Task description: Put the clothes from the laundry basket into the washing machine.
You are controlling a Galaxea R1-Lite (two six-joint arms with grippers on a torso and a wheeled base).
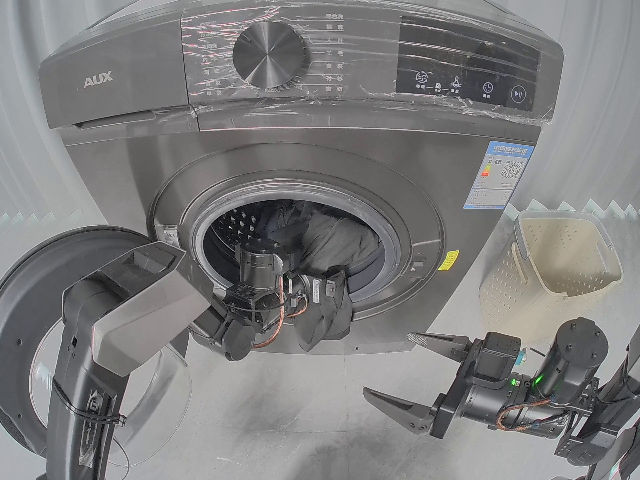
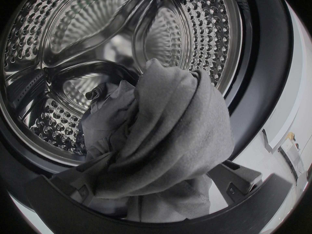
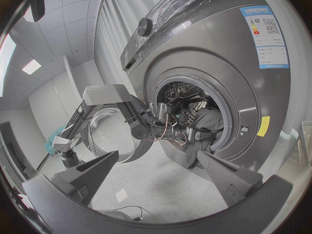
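Left claw: left gripper (image 2: 159,163) at the drum mouth, fingers (image 2: 242,179) spread wide, not pinching. Grey garment (image 2: 175,124) draped over and across them, touching both.
Right claw: right gripper (image 1: 388,365) spread wide, nothing between the fingers, touching nothing. Hanging over the floor at 5 o'clock from the door opening.
Clothes: grey garment bunched in the drum mouth, with part hanging out over the door seal at 6 o'clock. Paler garment (image 2: 104,114) just behind it, deeper in the drum (image 2: 81,33).
Machine: washing machine (image 1: 300,148), grey front-loader. Door (image 1: 33,288) swung open at 9 o'clock from the opening.
Basket: laundry basket (image 1: 507,281), cream and perforated, on the floor at 3 o'clock from the opening. Just beside the machine's side, apart from both grippers.
Labels: blue-and-white sticker (image 1: 499,175) at 2 o'clock from the opening, with coloured bars and a square code. Small yellow sticker (image 1: 449,260) at 3 o'clock, just beside the door ring.
Writing: logo lettering on the fascia at 10 o'clock. Small characters ringed round the dial (image 1: 270,55) at 12 o'clock. Icons with tiny captions on the dark touch panel (image 1: 467,68) at 1 o'clock, too fine to make out.
Film: clear film (image 1: 360,108) stretched over the dial and touch panel, wrinkled at the edges.
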